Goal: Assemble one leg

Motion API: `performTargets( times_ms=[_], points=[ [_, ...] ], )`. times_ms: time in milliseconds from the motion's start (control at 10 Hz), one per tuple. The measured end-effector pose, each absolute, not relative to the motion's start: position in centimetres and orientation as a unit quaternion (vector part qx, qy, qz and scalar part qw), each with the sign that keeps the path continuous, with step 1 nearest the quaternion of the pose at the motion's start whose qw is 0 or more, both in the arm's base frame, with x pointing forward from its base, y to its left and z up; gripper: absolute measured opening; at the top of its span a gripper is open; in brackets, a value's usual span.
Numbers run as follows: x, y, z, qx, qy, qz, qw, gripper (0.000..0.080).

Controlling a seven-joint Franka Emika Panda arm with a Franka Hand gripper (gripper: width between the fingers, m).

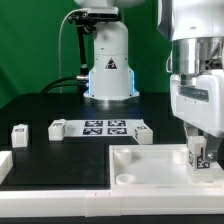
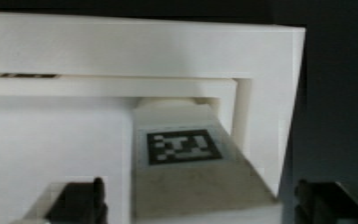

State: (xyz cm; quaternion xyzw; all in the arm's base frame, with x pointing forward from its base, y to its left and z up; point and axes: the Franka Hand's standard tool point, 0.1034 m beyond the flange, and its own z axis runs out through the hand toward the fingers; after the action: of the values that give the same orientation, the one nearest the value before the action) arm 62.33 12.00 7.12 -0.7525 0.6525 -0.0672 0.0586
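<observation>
The leg (image 1: 199, 155) is a small white plastic block with a black-and-white tag on its face, standing upright in the tray (image 1: 130, 160) at the exterior view's right, near one of the tray's corners. It looks light, rigid and smooth, so it should not bend or crush, though its slick flat sides could slip under a weak pinch; the sensible hold is across two opposite flat sides, away from the tagged face. The gripper (image 1: 201, 150) hangs right at the leg, and in the wrist view the two dark fingertips (image 2: 73, 203) stand well apart with the tagged leg (image 2: 190, 160) between them, so the jaws appear open around it and not yet pressing on it. The tray is a large, shallow white square with raised walls and a round socket (image 1: 125, 177) at a near corner; that socket is empty, and the leg is the only loose thing visible inside. Three more white blocks (image 1: 19, 133) lie out on the black tabletop (image 1: 60, 155), beside the marker board (image 1: 105, 127)
</observation>
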Motion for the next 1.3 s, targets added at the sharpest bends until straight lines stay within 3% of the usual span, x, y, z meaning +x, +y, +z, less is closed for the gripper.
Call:
performTargets(
  times_ms=[100,200,700,1300],
  points=[
    [62.41,12.06,7.33,-0.786,0.611,-0.071,0.057,0.0615],
    [62.44,12.07,7.42,-0.812,0.576,-0.074,0.054,0.0639],
    [62.45,12.15,7.52,-0.935,0.343,-0.086,0.033,0.0649],
    [62.01,11.4,7.21,-0.993,-0.071,-0.092,-0.029,0.0649]
  ],
)
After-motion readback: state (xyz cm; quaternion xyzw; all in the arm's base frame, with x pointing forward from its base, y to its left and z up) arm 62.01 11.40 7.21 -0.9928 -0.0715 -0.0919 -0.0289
